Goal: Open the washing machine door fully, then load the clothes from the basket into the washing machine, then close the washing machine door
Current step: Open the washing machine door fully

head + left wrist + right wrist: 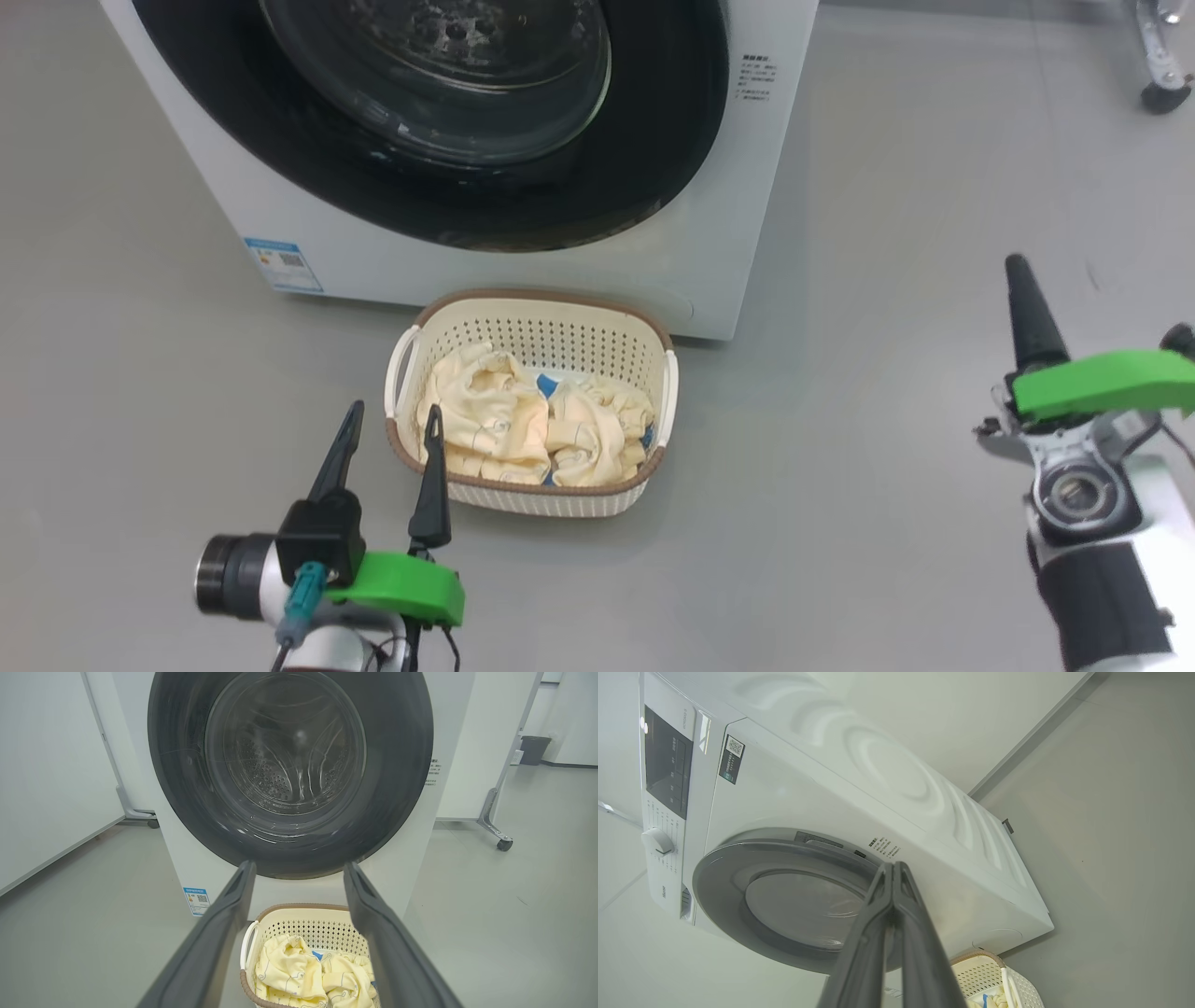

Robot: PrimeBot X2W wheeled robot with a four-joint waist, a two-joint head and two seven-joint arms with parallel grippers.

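The washing machine point(392, 266) is white and stands at the top of the head view. The washing machine door point(653, 140) lies flat against its front, black rim around bulging glass. The cream basket point(541, 297) sits on the floor just before it, holding the pale yellow clothes point(504, 420) and a blue piece point(546, 385). My left gripper point(395, 411) is open at the basket's left side, its right finger over the rim. In the left wrist view the left gripper point(300, 864) frames the door point(289, 774) and the basket point(299, 907). My right gripper point(1015, 266) is shut and empty, off to the right; the right wrist view has the right gripper point(893, 864) pointing at the door's edge point(752, 896).
Grey floor spreads to both sides of the basket. A wheeled stand's caster point(1165, 93) sits at the far right. White partitions on casters point(503, 843) flank the machine, with a dark bin point(532, 749) behind.
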